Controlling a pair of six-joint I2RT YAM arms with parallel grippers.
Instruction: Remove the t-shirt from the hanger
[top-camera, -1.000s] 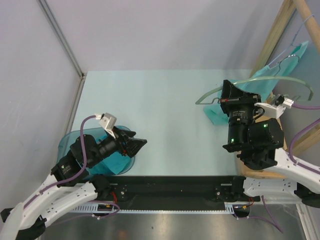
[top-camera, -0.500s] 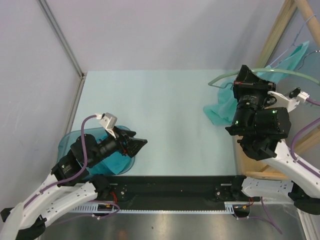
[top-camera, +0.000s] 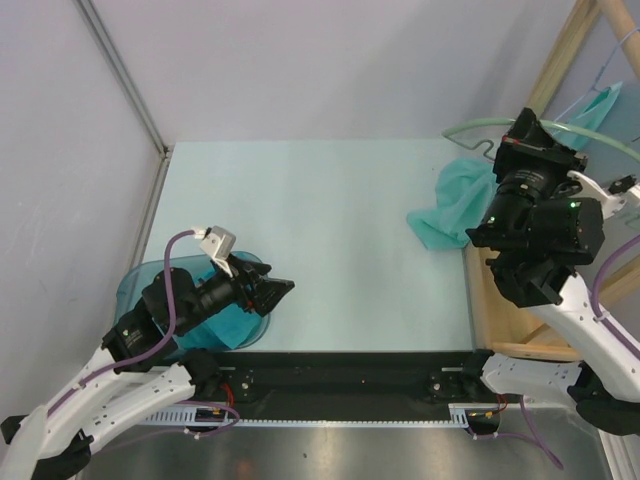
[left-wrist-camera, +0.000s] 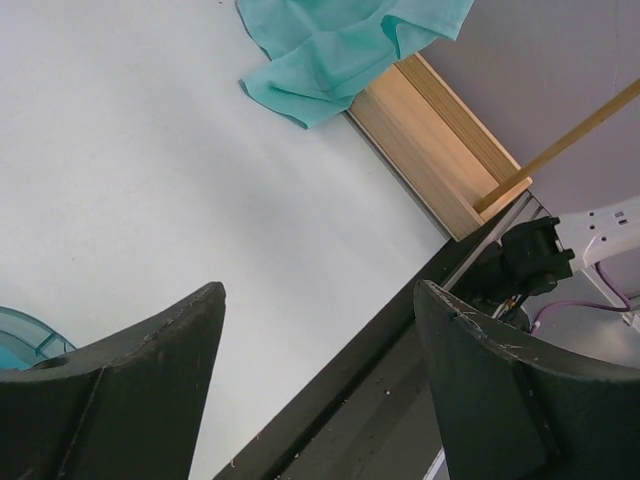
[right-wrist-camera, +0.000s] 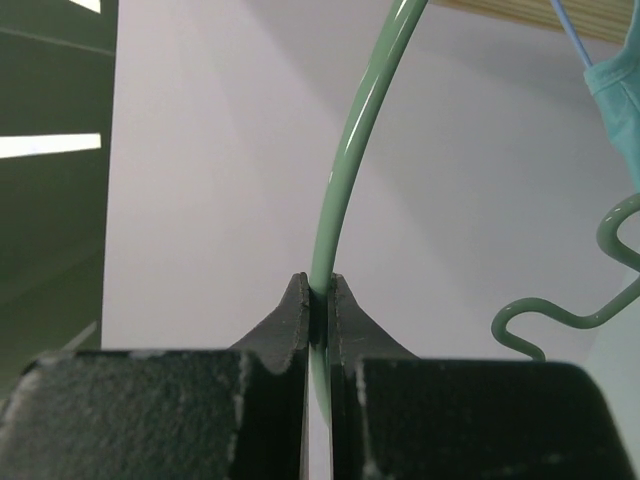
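The left gripper (left-wrist-camera: 318, 292) hovered over the near-left part of the table (top-camera: 320, 200), its fingers spread wide and holding nothing. Farther back, the teal t-shirt (top-camera: 440, 212) lay crumpled on the table at its right edge. Just beyond it, the raised right gripper (right-wrist-camera: 320, 288) had its fingers clamped tight on the green wire hanger (right-wrist-camera: 350, 160).

A pale green table (top-camera: 310, 230) filled the middle of the overhead view. At its near left corner sat a translucent teal container (top-camera: 128, 283), perhaps a bowl or tub, mostly hidden. A light wooden frame (top-camera: 558, 55) rose along the right edge, its flat base board (left-wrist-camera: 435, 145) just beside the table. Grey wall panels (top-camera: 300, 60) met at a metal strip (top-camera: 122, 75).
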